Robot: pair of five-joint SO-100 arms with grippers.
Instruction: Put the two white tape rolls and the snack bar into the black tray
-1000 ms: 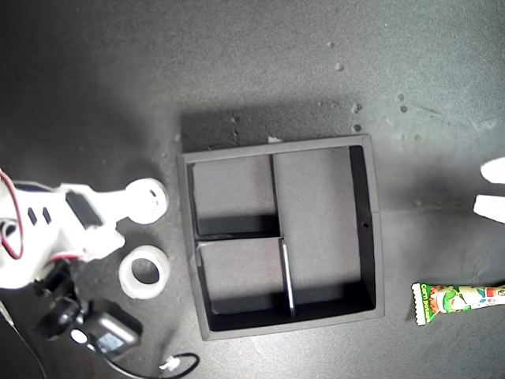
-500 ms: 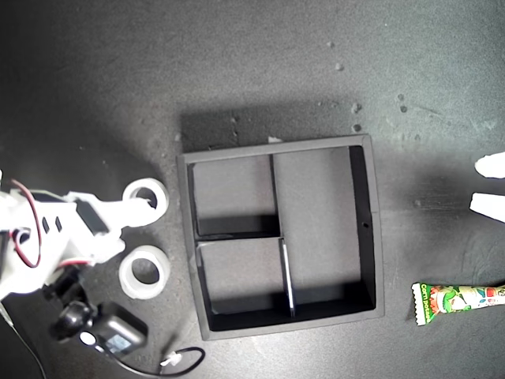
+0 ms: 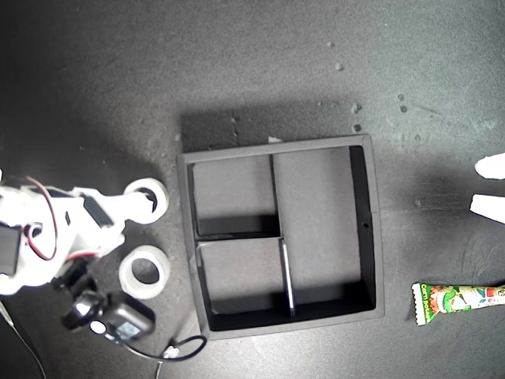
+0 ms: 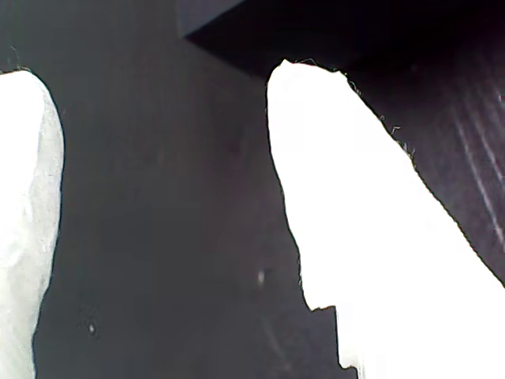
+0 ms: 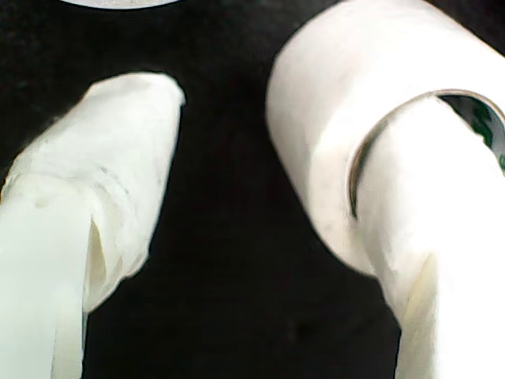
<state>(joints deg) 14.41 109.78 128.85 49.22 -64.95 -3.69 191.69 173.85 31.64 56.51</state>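
Note:
The black tray point(image 3: 375, 237) sits in the middle of the exterior view with all its sections bare. Two white tape rolls lie by its wall on the exterior view's left, one point(image 3: 155, 192) farther up and one point(image 3: 144, 272) below it. My second gripper point(image 3: 140, 209) is open at the upper roll point(image 5: 316, 142): one finger point(image 5: 442, 260) is inside its hole and the other finger point(image 5: 102, 197) stands well clear of it. The snack bar point(image 3: 458, 301) lies at the exterior view's lower right edge. My first gripper point(image 3: 481, 186) is open above it, with bare table between its fingers point(image 4: 166, 75).
A small black device point(image 3: 118, 320) with a cable point(image 3: 177, 349) lies below the second arm in the exterior view. A tray corner point(image 4: 260, 31) shows ahead of my first gripper. A thin metal rod point(image 3: 287, 276) lies along a tray divider.
The second arm's body has shifted slightly down the exterior view while its finger stays at the upper roll. The first gripper's fingertips have edged a little toward the right edge.

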